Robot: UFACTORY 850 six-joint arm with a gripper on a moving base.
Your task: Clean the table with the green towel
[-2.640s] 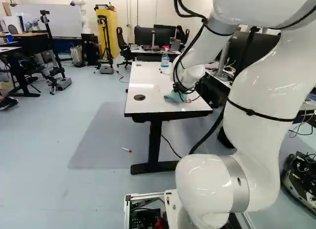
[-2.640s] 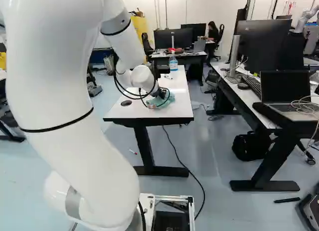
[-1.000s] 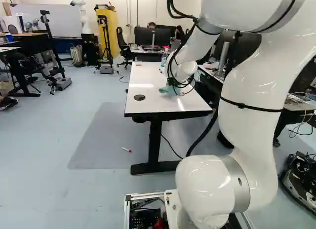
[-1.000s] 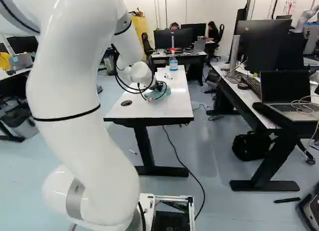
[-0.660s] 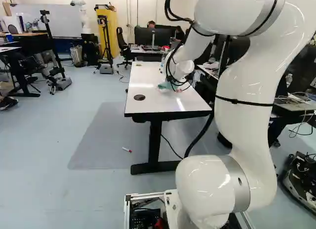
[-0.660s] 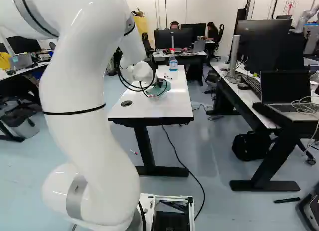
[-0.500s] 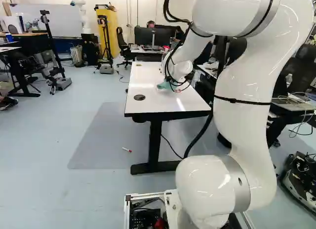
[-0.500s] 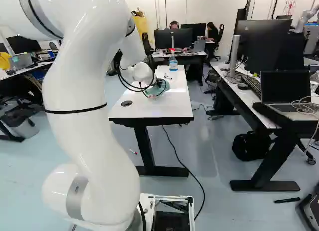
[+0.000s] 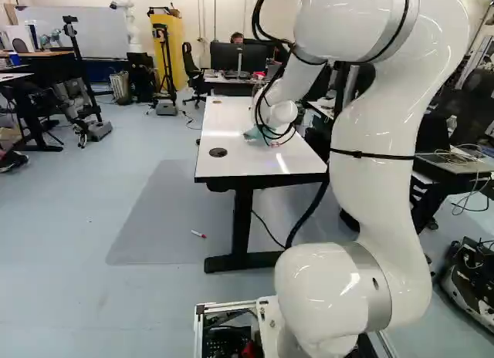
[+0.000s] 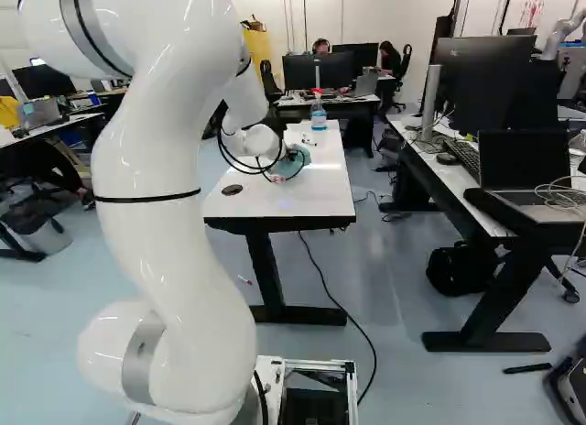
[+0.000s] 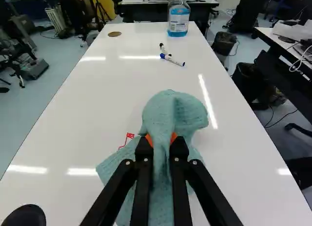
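Green towel [image 11: 187,111] clamped in jaws, now farther along the table [image 11: 92,133]

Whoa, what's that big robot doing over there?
The white robot arm is cleaning the table. Its gripper is pinching a green towel between its two fingers, and the towel lies bunched up on the white top. Some red marks show right beside the towel, so there is still something to wipe off. Farther along the table stand a bottle with blue liquid in it and, nearer the towel, some markers.
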